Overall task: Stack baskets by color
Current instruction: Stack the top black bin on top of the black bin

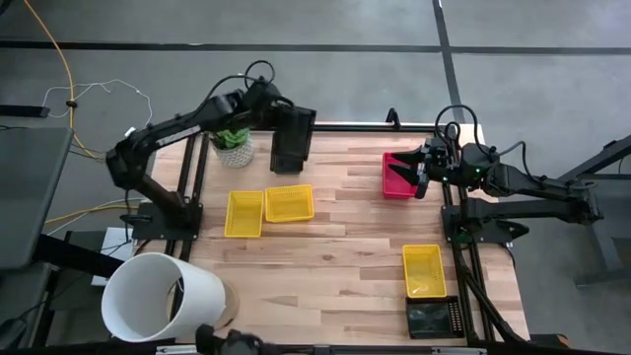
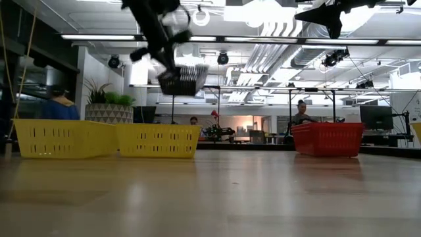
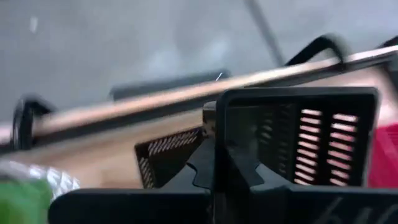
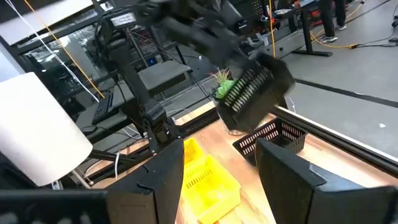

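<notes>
Above the worktop's twelve o'clock edge, the left gripper point(image 1: 279, 110) carries a clamped black basket point(image 1: 292, 138) clear for stacking; the right gripper point(image 1: 422, 170), open-jawed, hovers over the red basket point(image 1: 394, 177).

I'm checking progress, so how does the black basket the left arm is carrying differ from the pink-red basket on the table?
The black basket hangs tilted in the air, gripped by the left gripper; the pink-red basket sits flat on the table. The right gripper is open above the pink-red one, not gripping it. Both are the same mesh-sided shape.
</notes>
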Tool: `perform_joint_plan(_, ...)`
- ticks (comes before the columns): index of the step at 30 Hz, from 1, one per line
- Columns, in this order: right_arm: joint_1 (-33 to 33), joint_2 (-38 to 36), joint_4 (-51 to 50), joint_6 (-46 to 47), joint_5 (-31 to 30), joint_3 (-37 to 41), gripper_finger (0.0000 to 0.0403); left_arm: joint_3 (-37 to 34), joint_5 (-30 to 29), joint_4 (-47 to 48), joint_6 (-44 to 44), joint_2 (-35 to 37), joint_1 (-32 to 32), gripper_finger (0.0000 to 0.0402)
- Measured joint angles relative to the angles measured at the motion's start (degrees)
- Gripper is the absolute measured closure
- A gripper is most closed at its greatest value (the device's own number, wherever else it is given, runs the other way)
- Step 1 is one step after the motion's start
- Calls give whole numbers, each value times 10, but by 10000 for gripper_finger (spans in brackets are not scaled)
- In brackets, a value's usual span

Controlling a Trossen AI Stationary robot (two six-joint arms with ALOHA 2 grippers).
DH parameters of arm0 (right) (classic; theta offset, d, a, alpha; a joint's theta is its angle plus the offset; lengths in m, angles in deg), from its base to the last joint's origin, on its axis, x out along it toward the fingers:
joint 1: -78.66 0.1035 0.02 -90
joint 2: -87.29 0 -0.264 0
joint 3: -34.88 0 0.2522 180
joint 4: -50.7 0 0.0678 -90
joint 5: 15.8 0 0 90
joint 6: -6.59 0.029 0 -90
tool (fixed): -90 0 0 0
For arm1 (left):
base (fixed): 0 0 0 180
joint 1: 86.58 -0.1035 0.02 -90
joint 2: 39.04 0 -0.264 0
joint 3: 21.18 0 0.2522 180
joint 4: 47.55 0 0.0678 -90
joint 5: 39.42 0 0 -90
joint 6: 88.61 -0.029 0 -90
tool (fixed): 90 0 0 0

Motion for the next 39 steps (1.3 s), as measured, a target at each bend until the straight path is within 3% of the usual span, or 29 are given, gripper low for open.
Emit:
perform_joint_plan(8, 0, 0, 0, 15, -1, 0, 218, 0, 24, -15, 36, -63, -24, 401)
perform_joint_plan(16, 0, 0, -1, 15, -1, 0, 218, 0, -14, -16, 56, -72, -13, 401)
perform_joint_plan(25, 0, 0, -12, 9, -1, 0, 218, 0, -17, -17, 59, -71, 3, 401)
perform_joint_plan(34, 0, 0, -18, 6, -1, 0, 218, 0, -123, 131, 80, -68, 21, 401)
perform_joint_plan(39, 0, 0, -25, -2, -2, 0, 218, 0, -117, 92, 82, -61, 27, 401)
